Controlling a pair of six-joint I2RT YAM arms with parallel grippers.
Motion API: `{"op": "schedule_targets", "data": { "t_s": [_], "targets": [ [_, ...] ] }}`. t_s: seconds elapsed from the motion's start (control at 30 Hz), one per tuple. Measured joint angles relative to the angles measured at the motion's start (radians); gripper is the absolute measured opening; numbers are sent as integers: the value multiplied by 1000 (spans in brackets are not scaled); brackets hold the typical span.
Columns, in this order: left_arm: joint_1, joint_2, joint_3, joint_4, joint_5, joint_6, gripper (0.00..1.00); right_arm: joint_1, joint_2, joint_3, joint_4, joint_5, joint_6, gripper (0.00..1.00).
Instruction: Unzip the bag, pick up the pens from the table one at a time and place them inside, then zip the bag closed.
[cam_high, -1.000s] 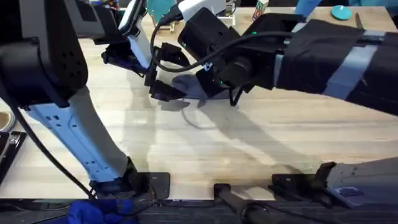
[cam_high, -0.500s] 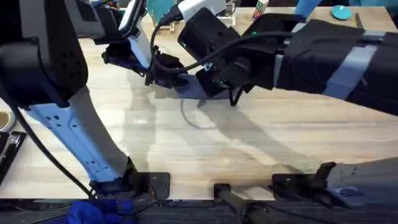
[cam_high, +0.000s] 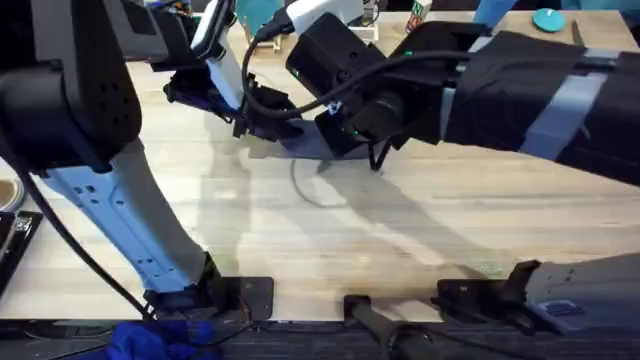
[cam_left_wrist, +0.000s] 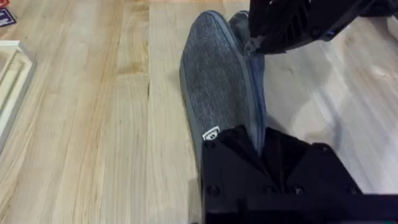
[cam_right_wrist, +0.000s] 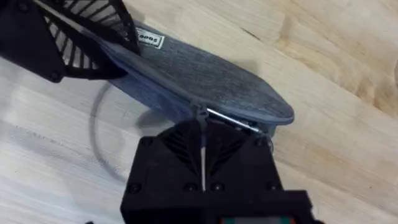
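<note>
Overhead, the blue-grey fabric pencil pouch (cam_high: 305, 140) is held above the light wooden plank table (cam_high: 330, 240), far from the bases, between both black grippers. In the left wrist view, the left gripper (cam_left_wrist: 260, 144) is pinching one end of the pouch (cam_left_wrist: 217, 87). In the right wrist view, the right gripper (cam_right_wrist: 203, 138) is closing tightly on the pouch's small metal zipper pull (cam_right_wrist: 201, 114).

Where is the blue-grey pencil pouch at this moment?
The pencil pouch is held above the wooden table between the two grippers: the left gripper grips one end, and the right gripper is shut on the zipper at the other end.
</note>
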Motion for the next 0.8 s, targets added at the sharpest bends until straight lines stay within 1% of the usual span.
{"op": "schedule_targets", "data": {
  "t_s": [0.17,0.4,0.8],
  "targets": [
    [0,0,0,1,1,0,42,1,-7,0,-8,12,9,32],
    [-1,0,0,4,6,0,42,-9,-41,0,-60,35,28,32],
    [-1,0,0,11,7,0,42,-82,-41,0,-150,46,54,32]
  ]
}}
